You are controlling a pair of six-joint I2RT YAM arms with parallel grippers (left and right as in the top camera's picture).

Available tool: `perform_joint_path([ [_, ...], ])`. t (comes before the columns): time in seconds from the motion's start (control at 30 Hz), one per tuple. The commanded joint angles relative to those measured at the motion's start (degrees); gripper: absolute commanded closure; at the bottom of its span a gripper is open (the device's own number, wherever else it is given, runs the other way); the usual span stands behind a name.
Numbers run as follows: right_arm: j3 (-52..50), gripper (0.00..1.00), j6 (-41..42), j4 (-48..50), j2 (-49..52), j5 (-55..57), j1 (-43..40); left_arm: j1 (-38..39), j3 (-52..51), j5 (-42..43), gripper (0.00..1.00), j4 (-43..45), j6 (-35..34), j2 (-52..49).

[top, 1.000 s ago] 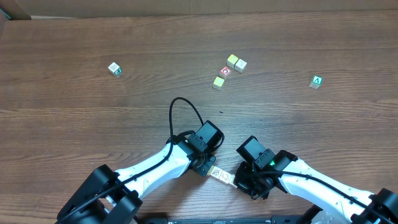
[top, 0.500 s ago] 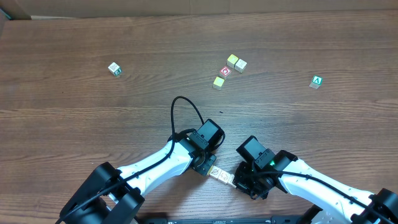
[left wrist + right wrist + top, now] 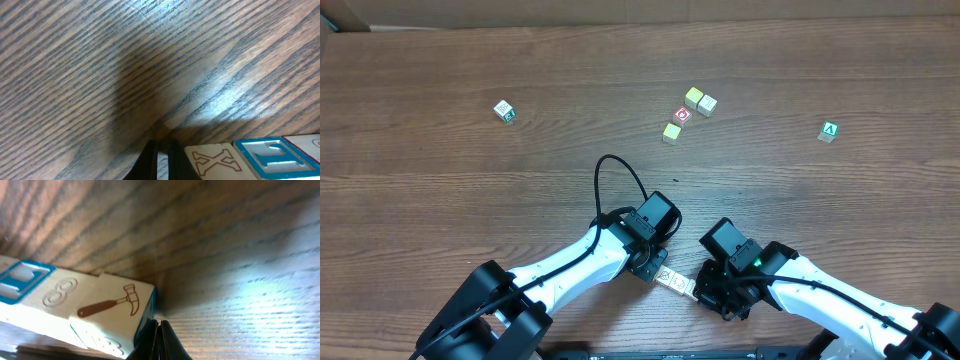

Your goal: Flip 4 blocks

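The blocks [image 3: 676, 282] lie in a short pale row near the table's front edge, between my two grippers. In the left wrist view, a cream block with a red outlined X [image 3: 214, 160] lies beside one with a blue-framed face [image 3: 272, 156]. My left gripper [image 3: 161, 148] is shut and empty, its tips on the table just left of the X block. In the right wrist view, a block with a brown hammer drawing [image 3: 111, 305] adjoins one marked 8 [image 3: 56, 294]. My right gripper [image 3: 157, 326] is shut and empty, tips against the hammer block's blue-edged side.
Farther back stand a red-faced cube [image 3: 682, 115] with yellow and tan neighbours [image 3: 700, 100], a green "A" cube [image 3: 830, 131] at the right and a green-edged cube [image 3: 504, 111] at the left. A black cable [image 3: 620, 175] loops above my left arm.
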State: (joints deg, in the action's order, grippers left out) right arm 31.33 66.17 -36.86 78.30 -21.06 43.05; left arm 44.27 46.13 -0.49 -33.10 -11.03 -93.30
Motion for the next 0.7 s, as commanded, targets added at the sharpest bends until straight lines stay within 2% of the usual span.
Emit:
perform_joint_path([
  [0.0,0.9,0.96,0.1,0.4,0.3,-0.5,2.0,0.3,-2.0,1.4,0.96,0.2,-1.0,-3.0],
  [0.67,0.9,0.96,1.1,0.8,0.3,-0.6,2.6,0.3,-2.0,-2.6,0.96,0.6,-0.6,-3.0],
])
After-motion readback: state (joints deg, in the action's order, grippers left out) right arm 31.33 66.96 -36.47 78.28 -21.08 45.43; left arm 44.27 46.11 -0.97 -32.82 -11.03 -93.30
